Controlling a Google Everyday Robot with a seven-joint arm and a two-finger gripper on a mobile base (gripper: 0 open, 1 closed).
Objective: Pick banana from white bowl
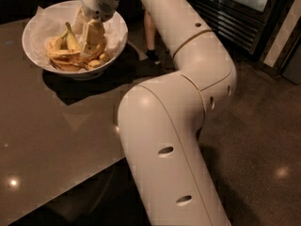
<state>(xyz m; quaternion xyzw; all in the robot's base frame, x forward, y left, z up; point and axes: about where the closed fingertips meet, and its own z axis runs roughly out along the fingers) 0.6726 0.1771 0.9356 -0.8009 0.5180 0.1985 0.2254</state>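
The white bowl [32, 32], lined with crumpled white paper, stands at the far left of the dark table [56, 135]. It holds a pile of yellow bananas and pieces. The long curved banana [63, 55] with brown streaks lies across the lower part of the pile. A shorter green-stemmed banana [71, 37] stands up behind it. My gripper [88, 48] reaches down from above into the right side of the bowl, its tip among the fruit and right next to the long banana. The spot where it meets the fruit is hidden.
My large white arm [164, 126] fills the middle of the view and runs along the table's right edge. A person's legs [150, 34] stand behind the table near the bowl. A dark glass-fronted cabinet [235, 13] is at the back right, above brown floor [263, 140].
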